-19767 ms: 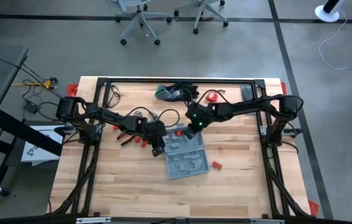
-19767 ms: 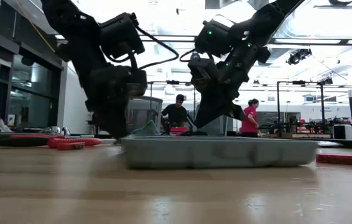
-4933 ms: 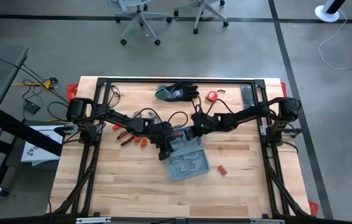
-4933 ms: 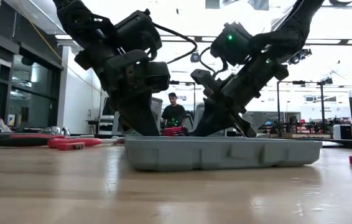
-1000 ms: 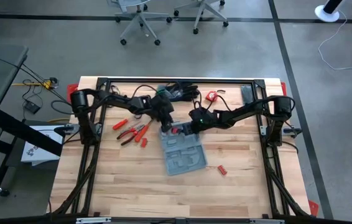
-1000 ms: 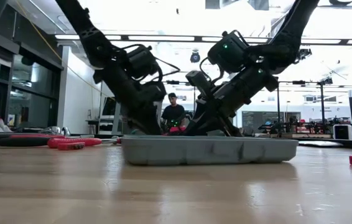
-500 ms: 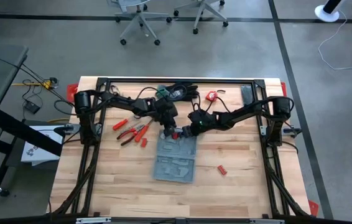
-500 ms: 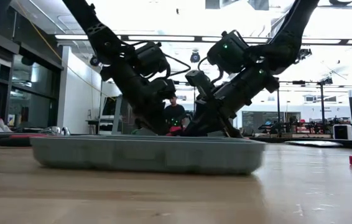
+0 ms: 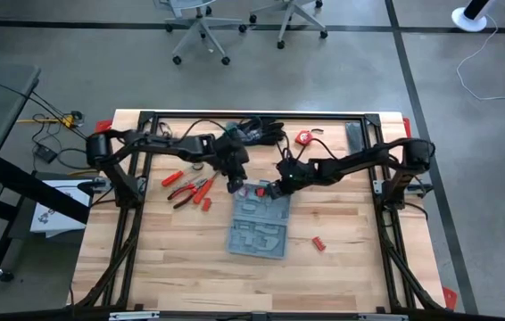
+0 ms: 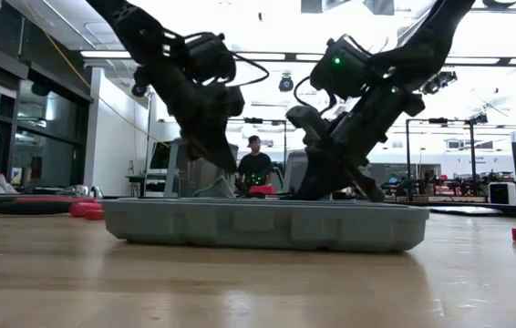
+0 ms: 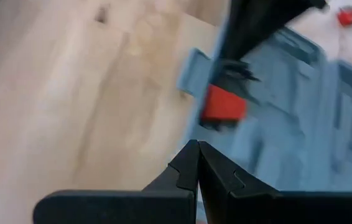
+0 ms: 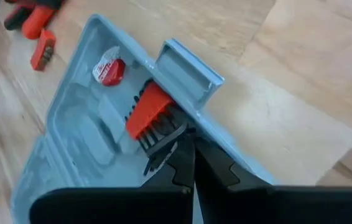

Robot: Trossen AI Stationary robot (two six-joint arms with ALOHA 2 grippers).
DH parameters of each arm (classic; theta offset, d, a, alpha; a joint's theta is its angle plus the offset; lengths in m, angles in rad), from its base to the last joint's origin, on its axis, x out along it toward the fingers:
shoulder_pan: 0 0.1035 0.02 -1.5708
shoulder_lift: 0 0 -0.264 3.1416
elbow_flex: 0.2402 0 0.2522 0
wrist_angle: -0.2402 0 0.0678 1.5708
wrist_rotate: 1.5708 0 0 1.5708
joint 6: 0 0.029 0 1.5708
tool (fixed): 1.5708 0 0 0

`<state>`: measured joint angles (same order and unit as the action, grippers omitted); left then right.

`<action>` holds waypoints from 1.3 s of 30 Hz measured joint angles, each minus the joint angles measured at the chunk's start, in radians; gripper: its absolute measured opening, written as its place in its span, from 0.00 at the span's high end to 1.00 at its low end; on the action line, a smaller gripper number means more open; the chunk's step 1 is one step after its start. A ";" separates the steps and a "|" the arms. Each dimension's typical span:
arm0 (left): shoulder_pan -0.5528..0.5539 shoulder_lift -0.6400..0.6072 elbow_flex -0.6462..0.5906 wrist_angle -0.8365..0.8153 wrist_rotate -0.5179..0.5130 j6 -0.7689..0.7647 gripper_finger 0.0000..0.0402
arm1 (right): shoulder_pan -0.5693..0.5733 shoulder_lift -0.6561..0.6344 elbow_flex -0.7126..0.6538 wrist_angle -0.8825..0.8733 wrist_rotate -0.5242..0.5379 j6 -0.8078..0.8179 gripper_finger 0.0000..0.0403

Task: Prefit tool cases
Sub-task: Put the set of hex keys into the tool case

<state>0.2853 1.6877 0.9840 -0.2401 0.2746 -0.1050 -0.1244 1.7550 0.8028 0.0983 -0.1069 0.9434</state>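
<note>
Fig.: I see the grey-blue tool case (image 9: 259, 223) lying open and flat mid-desk (image 9: 163, 259). L pincer (image 9: 232, 185), fingers closed, nothing held, hangs just off the case's far-left corner. R pincer (image 9: 269, 192), also closed and empty, sits at the far rim beside a red-handled tool (image 12: 143, 111) in its recess.

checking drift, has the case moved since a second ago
Yes. In the high view the case has turned and shifted slightly left, toward the red pliers.
</note>
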 joint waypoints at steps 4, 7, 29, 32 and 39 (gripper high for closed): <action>-0.063 -0.006 0.000 -0.044 -0.015 -0.032 1.00 | 0.022 -0.021 0.000 -0.038 0.030 -0.001 1.00; -0.112 0.000 -0.001 -0.068 -0.030 -0.046 1.00 | 0.041 -0.023 0.000 -0.047 0.043 0.001 1.00; -0.263 0.026 -0.071 -0.114 -0.042 -0.181 1.00 | 0.052 0.009 0.001 0.024 0.051 0.030 1.00; -0.274 0.056 -0.077 -0.089 -0.029 -0.206 1.00 | 0.055 0.032 0.002 0.060 0.041 0.052 1.00; -0.277 0.067 -0.078 -0.020 -0.027 -0.208 1.00 | 0.059 0.039 0.002 0.105 0.035 0.070 1.00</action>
<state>0.0088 1.7551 0.9065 -0.2596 0.2477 -0.3129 -0.0656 1.7941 0.8047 0.2032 -0.0723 1.0130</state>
